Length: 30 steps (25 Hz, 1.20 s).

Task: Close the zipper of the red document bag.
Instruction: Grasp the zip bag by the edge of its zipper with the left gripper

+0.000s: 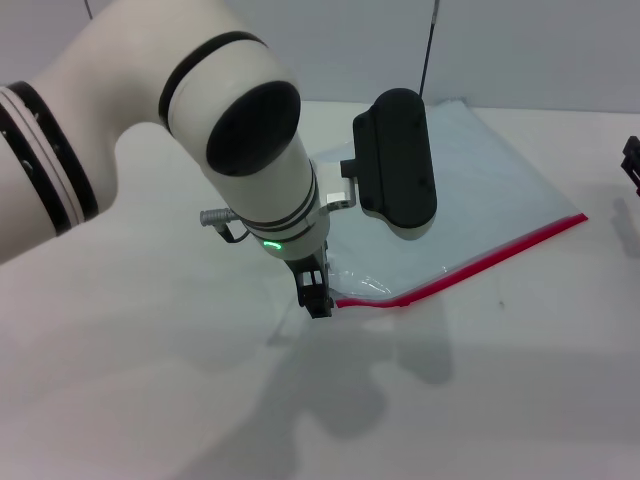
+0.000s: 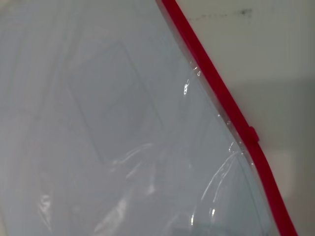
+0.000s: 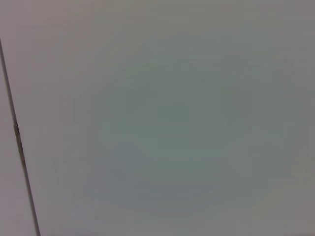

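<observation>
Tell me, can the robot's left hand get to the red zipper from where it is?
Probably yes. The left hand is already down at the near end of the zipper on the red document bag, and nothing sits between them.

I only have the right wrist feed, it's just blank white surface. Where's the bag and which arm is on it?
Observer: The left arm. In the head view the left gripper is down at the near left corner of the red document bag, right at the end of the zipper.
Operator: Bag lying flat?
Observer: Mostly. The plastic is crinkled near that corner; the rest lies flat on the white table.
Operator: Slider visible?
Observer: The left wrist view shows a small red bump on the strip; it may be the slider, I can't be sure.
Operator: And my arm?
Observer: Only a dark bit of the right gripper shows at the head view's right edge, away from the bag.
</observation>
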Tool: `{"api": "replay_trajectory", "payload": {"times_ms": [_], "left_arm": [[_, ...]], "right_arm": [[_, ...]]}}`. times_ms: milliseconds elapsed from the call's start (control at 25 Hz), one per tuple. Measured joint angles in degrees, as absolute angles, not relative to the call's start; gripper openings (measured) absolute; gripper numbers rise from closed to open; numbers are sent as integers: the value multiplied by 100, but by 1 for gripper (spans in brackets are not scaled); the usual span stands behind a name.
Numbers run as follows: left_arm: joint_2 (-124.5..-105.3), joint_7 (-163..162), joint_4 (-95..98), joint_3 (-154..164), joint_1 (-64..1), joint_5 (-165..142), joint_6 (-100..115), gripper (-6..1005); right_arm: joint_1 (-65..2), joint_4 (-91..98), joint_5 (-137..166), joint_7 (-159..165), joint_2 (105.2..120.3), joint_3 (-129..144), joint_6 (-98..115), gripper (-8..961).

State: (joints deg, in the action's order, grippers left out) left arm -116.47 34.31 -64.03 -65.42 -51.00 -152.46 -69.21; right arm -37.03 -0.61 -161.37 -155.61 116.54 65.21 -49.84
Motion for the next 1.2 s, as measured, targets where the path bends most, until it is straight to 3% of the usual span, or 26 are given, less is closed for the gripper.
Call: {"api": "replay_trajectory", "payload": {"times_ms": [960, 1200], "left_arm": [[-11672, 3431, -6337, -6042, -5018, -15222, -6213, 750], [-11672, 3433, -6323, -6031, -5002, -15226, -6164, 692]], "right_arm": [[-3729, -61, -16138, -15530, 11662, 6508, -4923, 652], [-3728, -61, -16145, -15530, 11663, 6483, -4922, 652]]}}
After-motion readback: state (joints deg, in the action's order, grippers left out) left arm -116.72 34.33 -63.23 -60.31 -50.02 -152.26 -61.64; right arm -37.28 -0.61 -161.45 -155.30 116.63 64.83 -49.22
